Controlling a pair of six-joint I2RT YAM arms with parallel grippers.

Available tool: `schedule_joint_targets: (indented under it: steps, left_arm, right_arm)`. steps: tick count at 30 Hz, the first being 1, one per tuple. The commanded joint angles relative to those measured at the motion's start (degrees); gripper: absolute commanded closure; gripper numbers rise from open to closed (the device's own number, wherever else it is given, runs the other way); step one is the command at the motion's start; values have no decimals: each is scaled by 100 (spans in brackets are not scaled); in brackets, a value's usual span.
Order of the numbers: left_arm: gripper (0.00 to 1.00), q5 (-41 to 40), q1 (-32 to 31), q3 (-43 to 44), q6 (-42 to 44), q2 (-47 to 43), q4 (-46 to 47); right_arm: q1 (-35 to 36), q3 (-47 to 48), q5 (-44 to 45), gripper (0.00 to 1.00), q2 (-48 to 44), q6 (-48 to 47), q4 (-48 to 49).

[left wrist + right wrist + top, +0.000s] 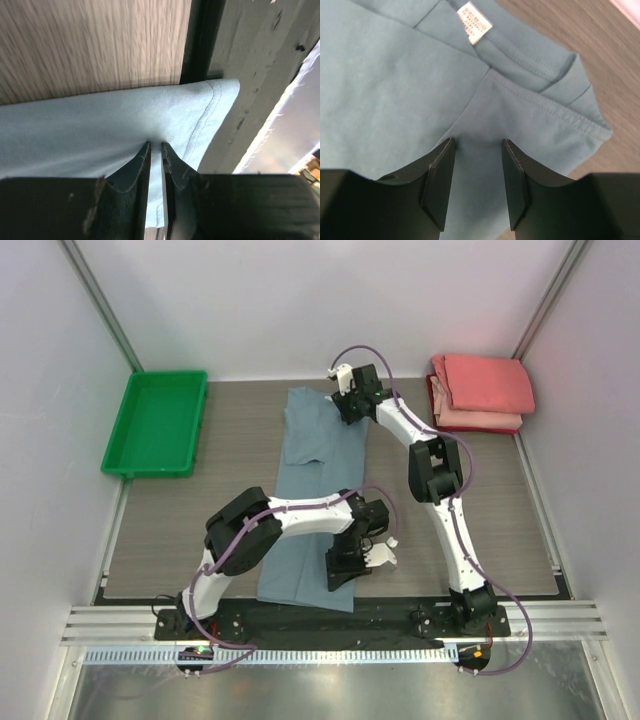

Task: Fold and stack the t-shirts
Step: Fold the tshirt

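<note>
Finishing a lengthwise fold, my left jaws pinched the blue-grey t-shirt (312, 478) hem; right jaws, wide over its collar, had likely let go to move away next.

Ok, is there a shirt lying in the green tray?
No, the green tray shows only bare floor; the folded pink shirts sit far right.

From above, the left arm (285, 518) sprawls across the blue-grey shirt (318, 472) and hides its near middle; the left tool (352, 562) points down, fingertips out of sight there; at the far end the right tool (347, 405) covers the collar; the coral stack (482, 390) is too small to count layers; on the left wrist camera the counter (90, 45) grain is smeared and the shirt runs off the left edge; on the right wrist camera the label (475, 22) print is too fine to read.
</note>
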Motion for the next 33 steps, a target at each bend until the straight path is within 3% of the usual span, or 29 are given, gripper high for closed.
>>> schedule_joint_targets:
  steps: [1,11,17,20,21,23,27,31,33]
  left_arm:
    - [83,-227,-2,351,247,604,1053]
    - [83,-262,366,1118,309,1027,789]
    - [78,-289,420,1099,327,-201,-123]
    - [72,-297,411,1985,335,-1107,-1204]
    - [66,-384,411,2197,327,-1309,-1398]
    - [60,-665,455,2585,91,-1922,-1576]
    - [28,-1280,797,2192,-726,-2821,-1321]
    - [25,-1658,1534,1471,-1780,-3472,-709]
    - [25,-1546,2447,1136,-2821,-3945,-391]
  right_arm:
    - [-8,689,61,52,578,-149,19]
    - [-95,1544,132,49,1117,-361,98]
    - [-131,1237,149,50,389,-106,63]
    - [-131,1053,289,48,-560,-80,45]
    - [-131,965,298,48,-893,-45,63]
    - [-122,527,368,45,-1850,218,168]
    - [-166,-861,300,42,-3398,1386,283]
    - [-166,-3203,-245,42,-4866,2328,99]
    - [-131,-3762,-439,42,-5375,2452,-138]
